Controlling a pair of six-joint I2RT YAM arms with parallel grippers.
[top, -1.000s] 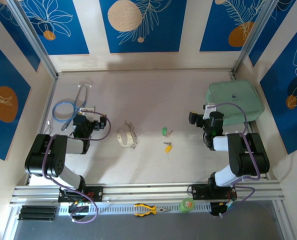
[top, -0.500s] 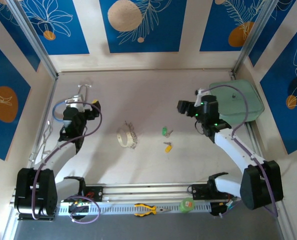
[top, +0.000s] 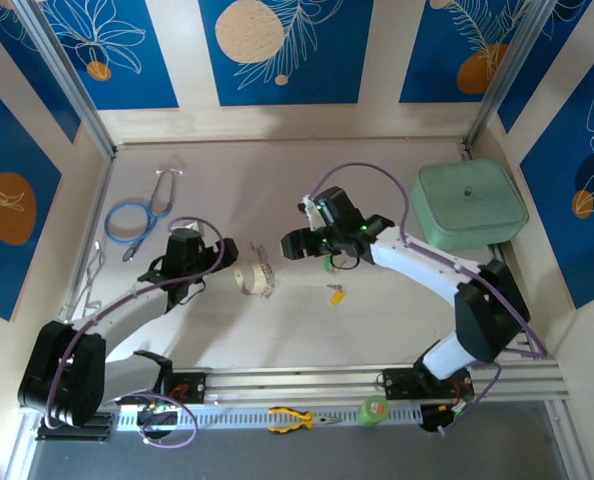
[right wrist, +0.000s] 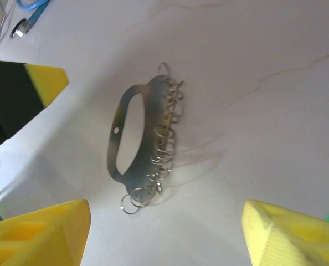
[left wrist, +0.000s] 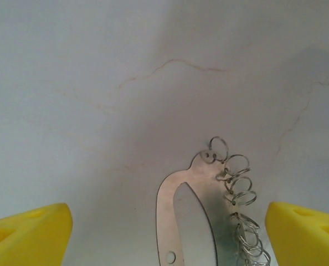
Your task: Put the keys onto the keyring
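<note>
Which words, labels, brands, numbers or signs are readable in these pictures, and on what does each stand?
None can be read.
The green case bears a small dark mark on its lid, too small to read.
The keyring and the wall panels show no text.

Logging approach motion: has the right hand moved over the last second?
Yes. The right hand has swung left, away from the green case it started beside, and is now close to the keyring, jaws open.
</note>
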